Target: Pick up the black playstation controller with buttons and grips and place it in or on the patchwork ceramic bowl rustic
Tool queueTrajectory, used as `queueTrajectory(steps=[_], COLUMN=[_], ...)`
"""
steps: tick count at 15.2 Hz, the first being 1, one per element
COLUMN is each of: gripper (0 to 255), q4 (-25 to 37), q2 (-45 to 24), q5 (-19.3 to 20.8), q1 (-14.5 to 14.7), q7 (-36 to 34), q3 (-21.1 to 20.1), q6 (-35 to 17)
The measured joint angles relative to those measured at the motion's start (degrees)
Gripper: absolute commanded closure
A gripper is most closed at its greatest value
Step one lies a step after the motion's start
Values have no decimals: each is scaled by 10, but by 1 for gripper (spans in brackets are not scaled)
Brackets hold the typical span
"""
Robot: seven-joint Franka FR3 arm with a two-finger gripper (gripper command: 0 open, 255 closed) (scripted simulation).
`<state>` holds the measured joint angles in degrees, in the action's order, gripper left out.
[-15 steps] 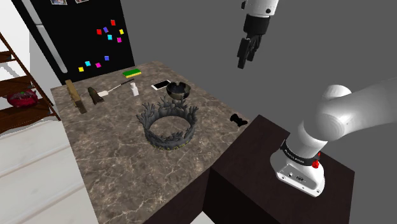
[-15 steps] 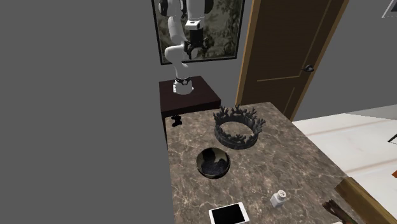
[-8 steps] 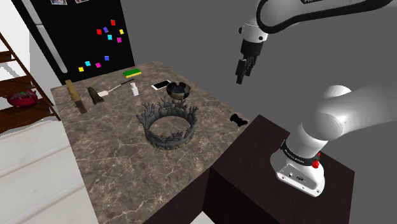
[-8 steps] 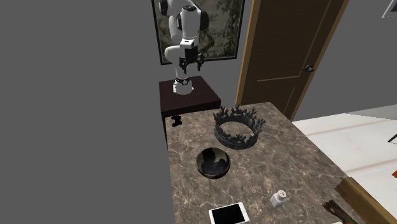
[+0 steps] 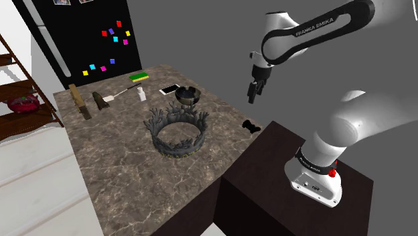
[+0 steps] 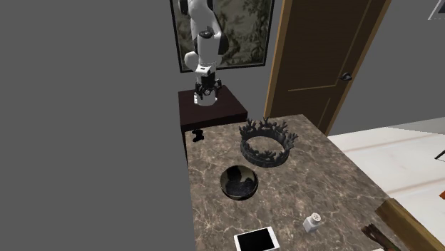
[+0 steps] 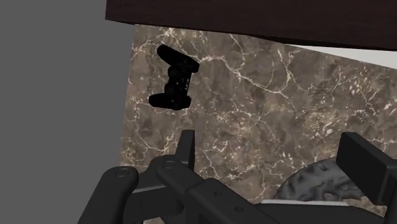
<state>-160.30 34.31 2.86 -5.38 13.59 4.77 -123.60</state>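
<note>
Shoulder view first: gripper (image 5: 252, 90) hangs in the air past the counter's edge, pointing down, and the black controller (image 5: 251, 127) lies on the marble counter (image 5: 120, 167) at about 6 o'clock from it, well apart. The controller sits at the counter's rim, just beside the dark stand (image 5: 268, 201). The bowl (image 5: 187, 94) stands at roughly 10 o'clock from the controller, and a dark crown-shaped ring (image 5: 177, 131) lies at 9 o'clock from it. A white phone (image 5: 169, 89) rests just beside the bowl, at its 10 o'clock.

Second exterior view: the controller (image 6: 197, 135) lies at the counter's far corner, at 6 o'clock from the gripper hanging over the stand (image 6: 221, 107). The bowl (image 6: 239, 181) sits at 5 o'clock from the controller, apart from it. Its inside is dark and glossy, and I cannot tell whether anything lies in it. The ring (image 6: 267, 142) is at 1 o'clock from the bowl, near but not touching.

Wrist view: the two black fingers (image 7: 186, 149) stand wide apart, released, with bare marble between them. The controller (image 7: 173, 78) lies ahead of them, beyond the finger nearer the counter's edge, untouched. Part of the ring (image 7: 318, 184) shows between the fingers.
</note>
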Motion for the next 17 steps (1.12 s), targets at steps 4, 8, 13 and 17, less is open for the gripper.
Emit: queueTrajectory(steps=[4,8,13,17], gripper=[0,0,0,0], q4=[-23,-35,-16,1], q2=[-76,-160,-304,-410], q5=[18,32,23,-7], q1=[-18,-33,-40,-53], q7=[22,43,76,121], q3=[23,45,68,75], q6=[-93,-183,-302,-385])
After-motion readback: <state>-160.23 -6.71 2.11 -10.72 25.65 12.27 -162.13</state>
